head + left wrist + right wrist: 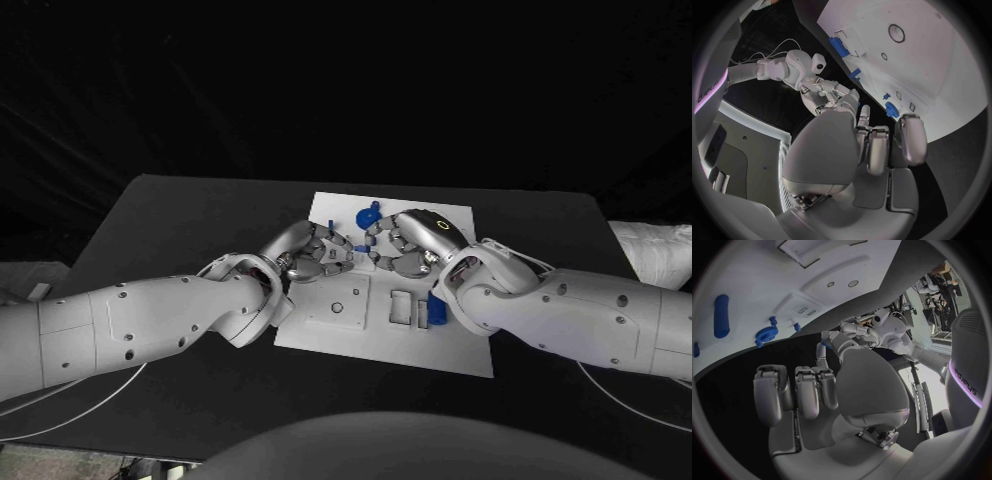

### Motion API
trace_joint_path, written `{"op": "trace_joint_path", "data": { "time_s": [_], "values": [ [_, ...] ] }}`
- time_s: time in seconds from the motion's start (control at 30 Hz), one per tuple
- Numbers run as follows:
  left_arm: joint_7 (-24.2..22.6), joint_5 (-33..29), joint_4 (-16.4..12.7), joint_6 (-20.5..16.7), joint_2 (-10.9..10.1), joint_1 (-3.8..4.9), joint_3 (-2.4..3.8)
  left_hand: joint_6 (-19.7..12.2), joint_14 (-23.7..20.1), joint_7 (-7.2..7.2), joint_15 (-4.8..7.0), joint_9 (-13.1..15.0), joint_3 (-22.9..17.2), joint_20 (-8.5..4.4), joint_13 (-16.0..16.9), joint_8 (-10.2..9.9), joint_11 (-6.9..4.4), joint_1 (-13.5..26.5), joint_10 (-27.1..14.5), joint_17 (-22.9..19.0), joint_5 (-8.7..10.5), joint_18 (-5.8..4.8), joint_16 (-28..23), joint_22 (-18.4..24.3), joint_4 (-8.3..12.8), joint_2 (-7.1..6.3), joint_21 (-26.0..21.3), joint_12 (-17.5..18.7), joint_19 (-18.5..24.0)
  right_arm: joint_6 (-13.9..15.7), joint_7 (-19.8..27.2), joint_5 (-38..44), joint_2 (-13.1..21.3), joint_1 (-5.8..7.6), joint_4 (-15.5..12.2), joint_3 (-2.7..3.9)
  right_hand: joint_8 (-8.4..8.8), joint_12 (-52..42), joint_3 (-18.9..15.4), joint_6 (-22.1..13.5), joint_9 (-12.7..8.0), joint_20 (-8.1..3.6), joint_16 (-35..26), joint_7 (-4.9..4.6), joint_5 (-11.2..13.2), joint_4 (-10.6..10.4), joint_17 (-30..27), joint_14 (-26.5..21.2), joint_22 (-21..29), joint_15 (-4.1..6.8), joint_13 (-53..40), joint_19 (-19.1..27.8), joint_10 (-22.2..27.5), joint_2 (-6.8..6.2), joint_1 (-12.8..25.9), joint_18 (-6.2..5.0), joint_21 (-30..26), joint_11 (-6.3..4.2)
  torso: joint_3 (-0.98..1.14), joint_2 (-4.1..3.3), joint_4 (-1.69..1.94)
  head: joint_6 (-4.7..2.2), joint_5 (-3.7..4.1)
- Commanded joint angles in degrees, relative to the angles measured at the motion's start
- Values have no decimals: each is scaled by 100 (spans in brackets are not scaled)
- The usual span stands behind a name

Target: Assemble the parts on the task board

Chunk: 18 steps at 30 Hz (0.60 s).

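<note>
Task board (pixel 378 318), a white plate, lies in the middle of the black worktop (pixel 173 215), its far edge angled slightly nearer toward the right. Both hands hang over the board's far half, close together, fingertips nearly meeting. Left hand (pixel 306 253) comes in from the near left; in the left wrist view (pixel 870 145) its fingers are curled inward over the palm with nothing visible between them, so it reads as clenched on nothing. Right hand (pixel 408 240) comes in from the near right, knuckles up; in the right wrist view (pixel 801 390) its fingers are likewise folded down and a small blue part is seen at their tips. Whether a fingertip touches the board cannot be told from the head view. Blue parts on the board: a round gear-like part (pixel 368 212) near the far edge, just beyond the two hands, seen also as a toothed disc (pixel 766 334) in the right wrist view; a long blue bar (pixel 436 310) seated at the board's right side beside the right forearm, also seen at (pixel 721 315); a small blue peg (pixel 772 320) just beside the gear. Recessed slots and round holes (pixel 336 307) show on the near half of the board.
</note>
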<state>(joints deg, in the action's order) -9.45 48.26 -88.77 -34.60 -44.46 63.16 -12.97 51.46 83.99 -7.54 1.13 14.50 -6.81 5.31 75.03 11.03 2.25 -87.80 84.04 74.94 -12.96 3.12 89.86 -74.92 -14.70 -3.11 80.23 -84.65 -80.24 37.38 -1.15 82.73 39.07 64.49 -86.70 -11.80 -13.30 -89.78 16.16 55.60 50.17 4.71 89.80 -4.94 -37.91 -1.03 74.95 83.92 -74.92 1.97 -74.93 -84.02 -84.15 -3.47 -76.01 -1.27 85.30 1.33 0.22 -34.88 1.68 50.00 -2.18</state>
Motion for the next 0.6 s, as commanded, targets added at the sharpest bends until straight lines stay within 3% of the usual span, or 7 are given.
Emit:
{"op": "trace_joint_path", "data": {
  "time_s": [0.03,0.33,0.6],
  "values": [
    [27,262,-27,13,-66,5,4,-58,601,5,-58,-13,0,36,563,-26,38,-53,7,1506,33,20,14,-694,-46,-27,-36,35,-7,-429,-16,546,-27,87,44,3,7,-22,28,-58,12,-50,20,-2,-6,25,1505,608,-1341,28,-1507,-281,-585,28,11,-1,53,-40,1,-3,8,0,-15],
    [38,765,-101,-78,-318,9,5,-39,601,1,-67,-44,-10,48,572,-31,45,-94,13,1506,42,18,14,-704,-56,-30,-32,28,-12,-1382,10,1176,-107,429,215,2,80,-22,63,-111,-32,-46,20,-21,-30,25,1505,608,-1365,16,-1507,-325,-585,3,32,18,112,-26,-16,-2,17,0,-33],
    [-99,900,-233,-127,-529,21,6,23,601,12,-65,-69,-33,53,616,-14,38,-145,47,1506,37,9,14,-736,-71,-12,0,-3,-46,-2327,-106,1817,-374,729,532,-5,181,-22,109,-123,-128,-33,20,-42,6,19,1505,608,-1386,-2,-1507,-361,-585,-33,66,34,163,-6,-13,-2,22,0,-79]
  ]
}}
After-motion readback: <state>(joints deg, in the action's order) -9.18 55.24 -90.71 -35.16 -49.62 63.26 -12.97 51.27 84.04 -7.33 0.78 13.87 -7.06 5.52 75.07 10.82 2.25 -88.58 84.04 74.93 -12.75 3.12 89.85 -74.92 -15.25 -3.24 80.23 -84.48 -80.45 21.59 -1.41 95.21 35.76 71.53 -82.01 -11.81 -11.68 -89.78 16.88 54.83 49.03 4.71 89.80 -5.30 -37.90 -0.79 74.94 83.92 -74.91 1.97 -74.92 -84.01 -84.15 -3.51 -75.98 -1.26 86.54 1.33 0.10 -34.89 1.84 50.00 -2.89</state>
